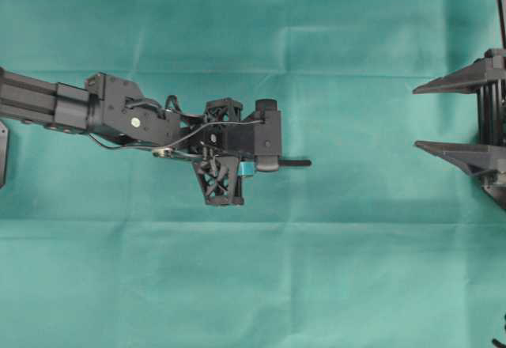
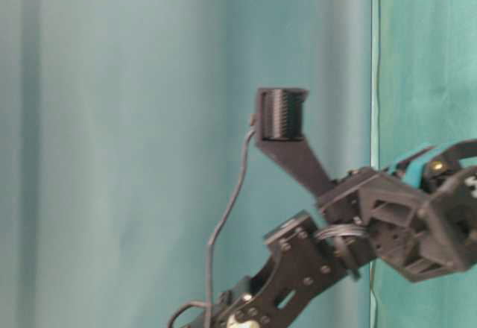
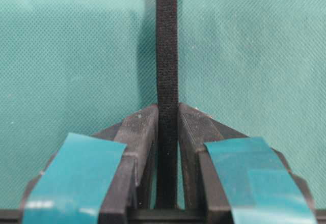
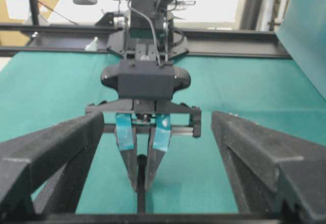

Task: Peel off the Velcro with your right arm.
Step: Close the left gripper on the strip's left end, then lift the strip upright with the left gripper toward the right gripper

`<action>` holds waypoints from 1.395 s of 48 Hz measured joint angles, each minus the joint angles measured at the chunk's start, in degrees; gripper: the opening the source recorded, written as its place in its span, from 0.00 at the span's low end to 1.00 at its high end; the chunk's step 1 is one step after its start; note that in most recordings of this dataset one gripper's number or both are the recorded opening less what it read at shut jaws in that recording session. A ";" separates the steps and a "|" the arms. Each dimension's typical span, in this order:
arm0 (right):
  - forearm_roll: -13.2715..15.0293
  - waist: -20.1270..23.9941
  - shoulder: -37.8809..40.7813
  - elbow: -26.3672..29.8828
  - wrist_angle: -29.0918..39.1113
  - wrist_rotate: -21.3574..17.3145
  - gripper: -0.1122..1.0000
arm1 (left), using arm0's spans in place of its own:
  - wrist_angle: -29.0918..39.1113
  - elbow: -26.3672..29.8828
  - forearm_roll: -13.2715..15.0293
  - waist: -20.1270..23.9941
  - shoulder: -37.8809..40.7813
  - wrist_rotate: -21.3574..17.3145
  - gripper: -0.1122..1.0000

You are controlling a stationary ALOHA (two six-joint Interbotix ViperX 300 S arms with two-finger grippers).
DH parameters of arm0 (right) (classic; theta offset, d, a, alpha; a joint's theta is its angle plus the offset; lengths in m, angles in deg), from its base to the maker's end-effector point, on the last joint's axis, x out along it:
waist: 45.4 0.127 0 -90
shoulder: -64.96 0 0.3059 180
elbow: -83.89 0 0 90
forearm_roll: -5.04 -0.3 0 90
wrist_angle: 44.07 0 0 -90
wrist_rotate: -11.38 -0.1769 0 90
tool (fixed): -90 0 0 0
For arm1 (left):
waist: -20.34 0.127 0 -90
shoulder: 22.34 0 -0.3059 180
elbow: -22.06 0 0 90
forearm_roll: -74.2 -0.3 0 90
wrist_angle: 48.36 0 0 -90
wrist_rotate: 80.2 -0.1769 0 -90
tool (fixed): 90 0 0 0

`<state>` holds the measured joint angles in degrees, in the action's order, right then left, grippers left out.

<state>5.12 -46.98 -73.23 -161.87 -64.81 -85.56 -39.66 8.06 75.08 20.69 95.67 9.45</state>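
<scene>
The Velcro (image 3: 166, 56) is a narrow black strip running straight out between the teal-taped fingers (image 3: 76, 173) of my left gripper (image 3: 167, 107), which is shut on it. From overhead, a short end of the Velcro (image 1: 297, 162) sticks out to the right of the left gripper (image 1: 277, 162), held above the green cloth. My right gripper (image 1: 417, 119) stands wide open at the right edge, well apart from the strip, its plain black fingers pointing left. In the right wrist view the right gripper (image 4: 157, 116) faces the left gripper (image 4: 142, 183) and the Velcro (image 4: 141, 201) head-on.
Green cloth (image 1: 237, 285) covers the table all round both arms. The left arm (image 1: 71, 107) reaches in from the left edge. A black frame rail (image 4: 229, 40) runs along the table's far side behind the left arm.
</scene>
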 measured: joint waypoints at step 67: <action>16.44 0.00 20.21 17.40 -0.53 7.12 0.69 | -13.36 -17.58 0.18 -2.99 -33.05 11.95 0.19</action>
<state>21.56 -46.98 -53.02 -144.47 -65.34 -78.44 -53.02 -9.52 75.26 17.70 62.63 21.40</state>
